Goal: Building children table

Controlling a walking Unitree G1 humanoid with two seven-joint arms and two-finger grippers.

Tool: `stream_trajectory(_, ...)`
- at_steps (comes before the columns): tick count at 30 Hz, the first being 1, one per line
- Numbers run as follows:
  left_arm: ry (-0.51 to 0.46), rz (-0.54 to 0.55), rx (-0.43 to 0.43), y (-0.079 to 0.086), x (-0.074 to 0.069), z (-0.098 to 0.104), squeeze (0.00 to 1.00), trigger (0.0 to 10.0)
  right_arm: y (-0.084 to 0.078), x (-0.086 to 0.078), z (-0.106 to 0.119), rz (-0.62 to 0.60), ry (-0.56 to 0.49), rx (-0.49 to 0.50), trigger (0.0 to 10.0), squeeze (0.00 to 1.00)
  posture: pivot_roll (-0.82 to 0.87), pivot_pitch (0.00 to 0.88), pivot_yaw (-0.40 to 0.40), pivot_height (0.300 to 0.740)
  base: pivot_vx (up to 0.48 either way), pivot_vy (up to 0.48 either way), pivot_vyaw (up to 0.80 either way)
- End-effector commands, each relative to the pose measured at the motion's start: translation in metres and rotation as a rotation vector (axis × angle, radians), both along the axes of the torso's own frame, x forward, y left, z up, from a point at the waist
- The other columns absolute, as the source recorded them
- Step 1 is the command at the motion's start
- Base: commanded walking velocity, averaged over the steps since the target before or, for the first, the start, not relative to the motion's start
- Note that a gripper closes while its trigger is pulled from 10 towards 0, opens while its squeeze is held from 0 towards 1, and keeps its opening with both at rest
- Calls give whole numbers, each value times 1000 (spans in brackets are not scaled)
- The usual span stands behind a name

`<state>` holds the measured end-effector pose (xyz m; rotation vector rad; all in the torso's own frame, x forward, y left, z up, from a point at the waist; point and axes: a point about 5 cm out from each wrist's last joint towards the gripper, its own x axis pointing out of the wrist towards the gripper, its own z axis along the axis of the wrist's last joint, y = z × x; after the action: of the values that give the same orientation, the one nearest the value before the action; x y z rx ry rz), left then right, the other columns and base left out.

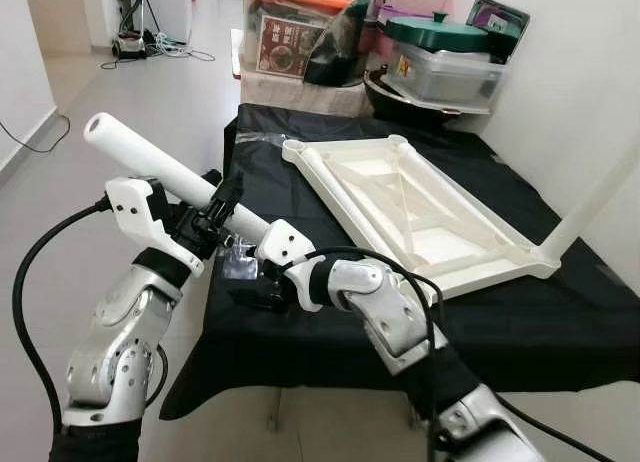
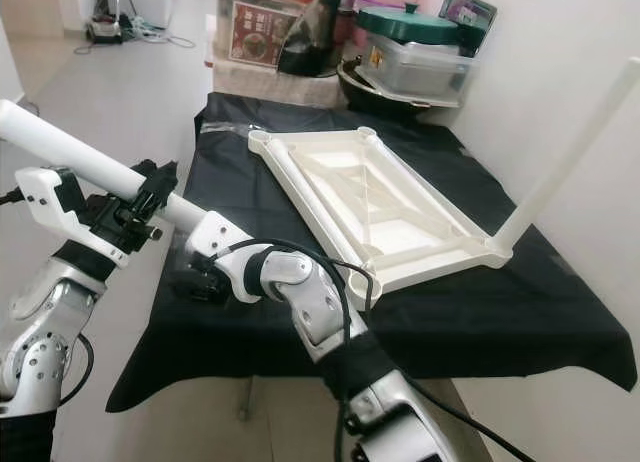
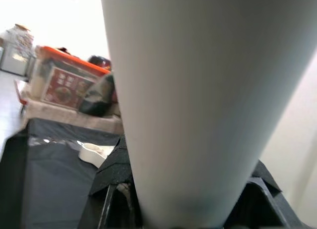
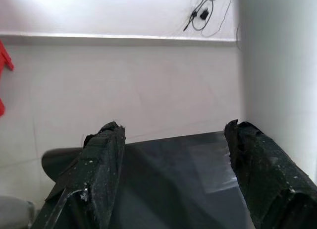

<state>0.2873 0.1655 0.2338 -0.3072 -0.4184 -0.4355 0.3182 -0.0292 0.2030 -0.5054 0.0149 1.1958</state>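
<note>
Nearest my head camera are the two silver arms, rising from about 7 and 5 o'clock. My left gripper (image 1: 215, 217) has its jaws pinched around a loose white table leg (image 1: 160, 167), which slants up and away toward 10 o'clock, its rounded free end well above the floor. From the left wrist, that leg (image 3: 198, 105) rises straight out of the black fingers (image 3: 116, 174) clamped on it.

My right gripper (image 1: 250, 282) reaches across to just below the leg's lower end, at the near left edge of the black-draped surface (image 1: 560, 322). Its jaws stand spread: the right wrist camera shows the two black fingers (image 4: 94, 174) well apart with only the dark cloth and pale floor between them, and the white leg (image 4: 277, 80) just beside one finger. I cannot tell whether it touches.

At 1 o'clock the white tabletop (image 1: 420, 222) lies upside down on the cloth, ribbed underside facing up. One fitted leg (image 1: 600, 197) stands tilted out of its near right corner. Round empty sockets show at the far corners.

Beyond, at 12 o'clock, sit an orange-lidded box (image 1: 290, 27) and a clear container with a green lid (image 1: 445, 57). Cables (image 1: 165, 47) lie on the floor at 11 o'clock.
</note>
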Motion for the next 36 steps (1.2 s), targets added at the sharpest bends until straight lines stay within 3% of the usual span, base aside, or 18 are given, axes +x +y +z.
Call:
stream_trajectory(1, 67, -2, 14, -3, 1, -14, 0, 0, -11, -2, 10, 31, -25, -12, 10000, 0, 119, 0, -178, 740, 0, 0, 0)
stream_trajectory(2, 67, -2, 14, -3, 1, -14, 0, 0, -11, -2, 10, 31, -25, -12, 10000, 0, 119, 0, -178, 740, 0, 0, 0)
stream_trajectory(4, 61, 22, 7, 0, 2, -12, 0, 0, -38, -3, 4, 28, -20, -105, 10000, 0, 115, 0, -176, 740, 0, 0, 0)
stream_trajectory(5, 61, 22, 7, 0, 2, -12, 0, 0, -38, -3, 4, 28, -20, -105, 10000, 0, 115, 0, -176, 740, 0, 0, 0)
stream_trajectory(6, 49, 30, 0, 2, 3, -8, 0, 0, -54, 0, -5, -55, -8, -137, 10000, 0, 108, 0, -166, 740, 0, 0, 0)
stream_trajectory(11, 44, 29, -5, 3, 3, -6, 0, 0, -59, 5, -7, -137, -18, -115, 10000, 0, 106, 0, -163, 740, 0, 0, 0)
stream_trajectory(15, 43, 24, -7, 4, 2, -6, 0, 0, -58, 11, -6, -195, -35, -96, 10000, 0, 102, 0, -155, 740, 0, 0, 0)
stream_trajectory(16, 39, 13, -11, 3, 2, -4, 0, 0, -54, 20, -2, -276, -70, -56, 10000, 0, 102, 0, -155, 740, 0, 0, 0)
stream_trajectory(18, 39, 13, -11, 3, 2, -4, 0, 0, -54, 20, -2, -276, -70, -56, 10000, 0, 102, 0, -155, 740, 0, 0, 0)
stream_trajectory(21, 33, -17, -42, 0, -2, -1, 0, 0, -39, 36, 21, -446, -149, 94, 10000, 0, 119, 0, -162, 740, 0, 0, 0)
stream_trajectory(36, 42, -42, -97, 0, -4, 0, 0, 0, -30, 36, 18, -468, -139, 115, 10000, 0, 123, 0, -163, 740, 0, 0, 0)
